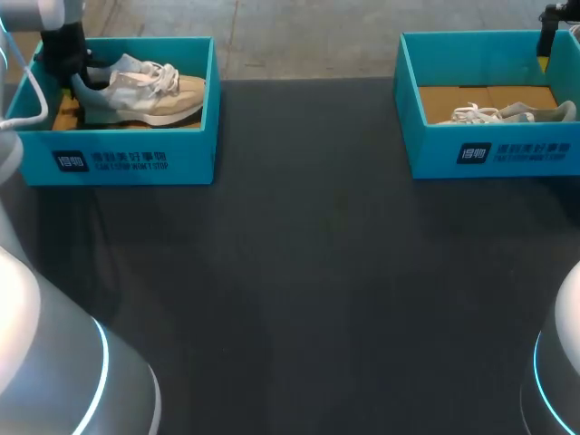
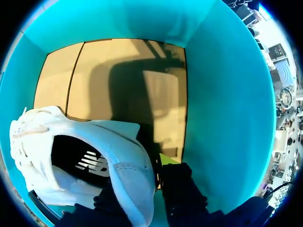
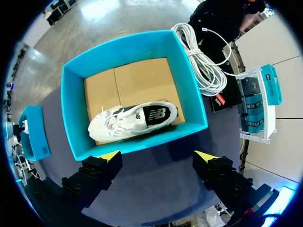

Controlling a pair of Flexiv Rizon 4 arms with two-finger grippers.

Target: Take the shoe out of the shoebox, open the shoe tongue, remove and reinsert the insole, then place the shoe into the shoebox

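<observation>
Teal on both flanks of the dark desk (image 1: pixel 308 272): the left shoebox (image 1: pixel 118 159) sits at the far left corner and the right shoebox (image 1: pixel 507 154) at the far right, well apart.

Over on the left, the left fingers (image 2: pixel 182 194) are down inside the left shoebox at its outer end, and they're clamped on the heel of the left shoe (image 1: pixel 145 91). From the wrist, the pale grey heel tab runs right between the two dark fingers, one on each side, with a sliver of yellow tip showing just beside the heel. It's a white and beige trainer, toe pointing towards the middle of the desk, laces loose on top. The dark insole (image 2: pixel 80 158) shows down through the open collar. Whether the sole rests on the brown cardboard floor (image 2: pixel 118 85) of the box or hangs just off it, I can't tell.

Across to the right, the right fingers (image 3: pixel 102 172) hang high above the right shoebox, spread wide apart with yellow tips showing, holding nothing. Ahead of them the right shoe (image 3: pixel 132 120) sits upright on that box's cardboard. It's tucked along the wall nearest the fingers, toe towards the left shoebox, white laces spilled out.
</observation>
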